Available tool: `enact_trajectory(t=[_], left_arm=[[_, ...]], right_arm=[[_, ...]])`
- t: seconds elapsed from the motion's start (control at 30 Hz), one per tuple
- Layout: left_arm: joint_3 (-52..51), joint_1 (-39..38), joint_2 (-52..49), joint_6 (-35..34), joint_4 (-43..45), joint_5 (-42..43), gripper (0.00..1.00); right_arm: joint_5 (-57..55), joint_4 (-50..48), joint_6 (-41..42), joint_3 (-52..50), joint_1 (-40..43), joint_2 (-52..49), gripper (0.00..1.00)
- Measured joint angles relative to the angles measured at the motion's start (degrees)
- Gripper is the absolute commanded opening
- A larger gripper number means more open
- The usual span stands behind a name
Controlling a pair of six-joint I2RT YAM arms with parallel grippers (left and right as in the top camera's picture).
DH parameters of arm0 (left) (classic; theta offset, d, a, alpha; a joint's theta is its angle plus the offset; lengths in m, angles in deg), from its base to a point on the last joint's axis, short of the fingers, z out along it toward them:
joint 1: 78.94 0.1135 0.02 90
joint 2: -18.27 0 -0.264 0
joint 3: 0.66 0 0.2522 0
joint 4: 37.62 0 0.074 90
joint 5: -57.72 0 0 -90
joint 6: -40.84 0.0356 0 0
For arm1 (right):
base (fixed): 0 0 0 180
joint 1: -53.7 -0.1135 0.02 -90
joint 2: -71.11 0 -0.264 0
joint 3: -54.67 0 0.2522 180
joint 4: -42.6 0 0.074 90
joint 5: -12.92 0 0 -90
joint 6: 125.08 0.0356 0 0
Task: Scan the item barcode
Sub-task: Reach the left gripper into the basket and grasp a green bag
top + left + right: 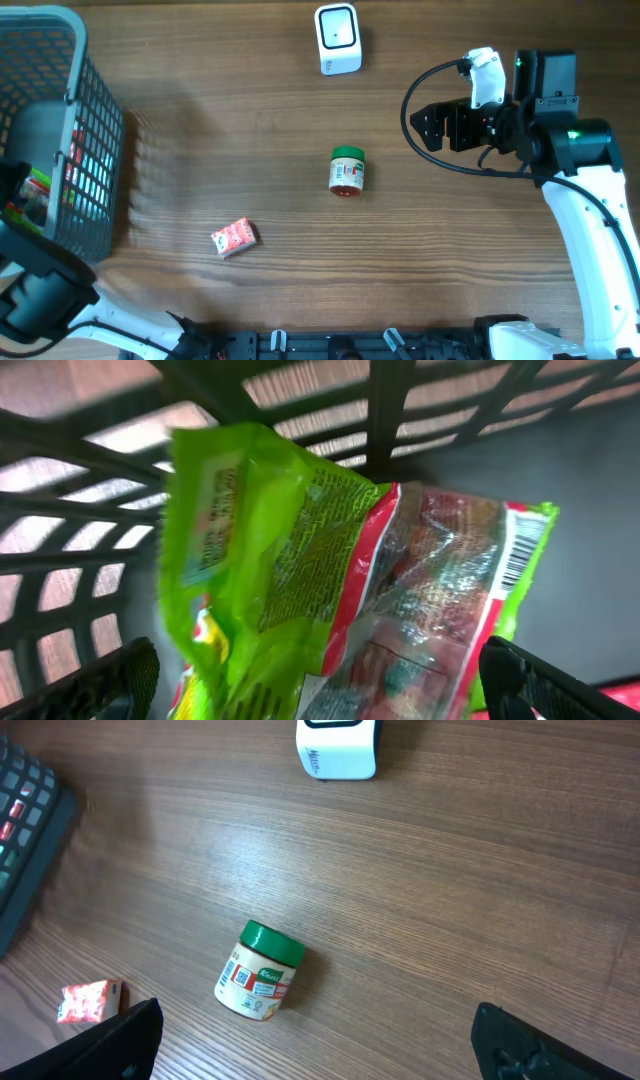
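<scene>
Far left of the green-lidded jar (347,170), the left gripper (320,685) is seen inside the grey basket (95,150), jaws spread wide over a green snack packet (300,550) lying there, barcode visible, nothing grasped. A small red packet (234,238) is found lower-left of the jar, the white scanner (338,38) beyond it. Right of the jar, the right gripper (422,127) is held spread and empty.

Left tool (320,685) spread wide, seemingly angled down, right tool (325,1045) spread wide, hovering aloft

jar (347,170) before scanner (337,38), packet (300,560) (in basket (100,170))
</scene>
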Motion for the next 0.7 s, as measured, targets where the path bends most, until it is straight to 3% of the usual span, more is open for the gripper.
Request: enact_trajectory(t=[0.23, 0.3, 0.37, 0.4, 0.7], left_arm=[[-0.1, 0.0, -5.3, 0.4, 0.8, -0.1, 0.99], [-0.5, 0.0, -5.3, 0.4, 1.6, 0.8, 0.72], [-0.6, 0.1, -5.4, 0.7, 2.3, 2.6, 0.11], [-0.7, 0.1, -5.4, 0.6, 2.3, 3.0, 0.04], [-0.3, -0.1, -3.5, 0.8, -0.1, 6.6, 0.04]], right_arm=[[0.0, 0.0, 0.0, 0.0, 0.0, 0.0, 1.00], [0.0, 0.0, 0.0, 0.0, 0.0, 0.0, 1.00], [0.0, 0.0, 0.0, 0.0, 0.0, 0.0, 1.00], [0.0, 0.0, 0.0, 0.0, 0.0, 0.0, 1.00], [0.0, 0.0, 0.0, 0.0, 0.0, 0.0, 1.00]])
